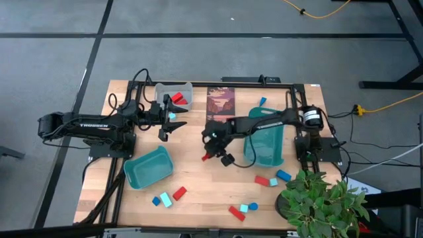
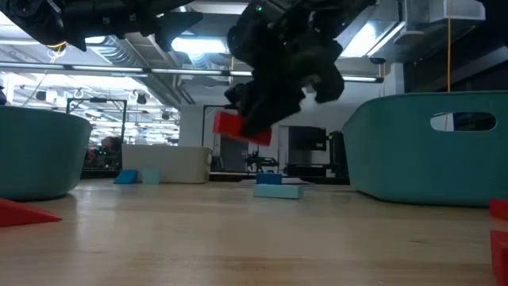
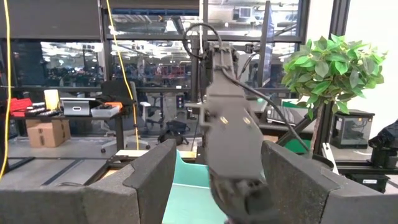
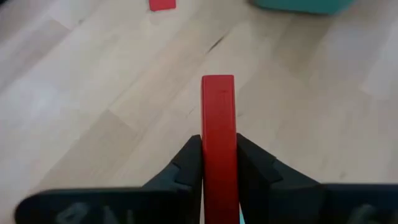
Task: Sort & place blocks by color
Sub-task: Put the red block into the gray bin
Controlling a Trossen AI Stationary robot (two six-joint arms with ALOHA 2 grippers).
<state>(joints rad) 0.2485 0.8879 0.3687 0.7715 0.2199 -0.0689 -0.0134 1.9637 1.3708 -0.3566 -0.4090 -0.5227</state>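
While left end effector gapes — right end effector clamps red block.

We read only one text: "TROSSEN", in white capitals on the left arm, at nine o'clock on the table.

Lab: workbenches, ceiling ducts.

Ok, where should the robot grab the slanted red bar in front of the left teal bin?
Probably from straight above, pinching the red bar across its two long sides near the middle. It lies flat and slanted, and the cyan block crowds one end, so the long sides look freer.
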